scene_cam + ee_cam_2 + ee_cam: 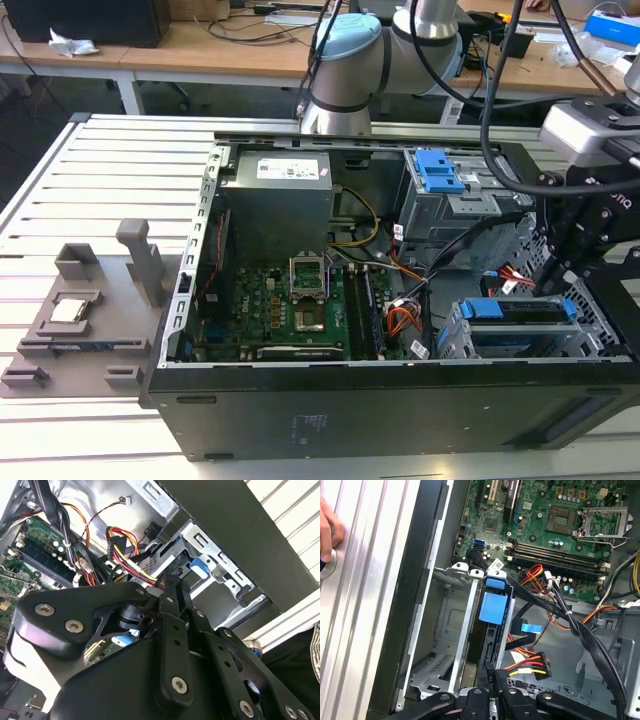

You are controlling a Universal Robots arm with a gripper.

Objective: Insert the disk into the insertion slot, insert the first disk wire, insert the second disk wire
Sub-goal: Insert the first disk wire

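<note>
In the exterior view the disk point(520, 311) lies seated in the insertion slot point(452, 342), at four o'clock within the computer case point(330, 410). The end effector point(558, 285) hangs at the disk's one o'clock, tip hard to make out among cables point(512, 274); whether it grips anything, I cannot tell.

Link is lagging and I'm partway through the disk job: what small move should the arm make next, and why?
Probably ease the gripper a touch toward the wire connector. The disk already sits in the insertion slot, its blue handle at the end away from the gripper. The connector with red, yellow and orange wires lies beside the gripper and appears unplugged.
</note>
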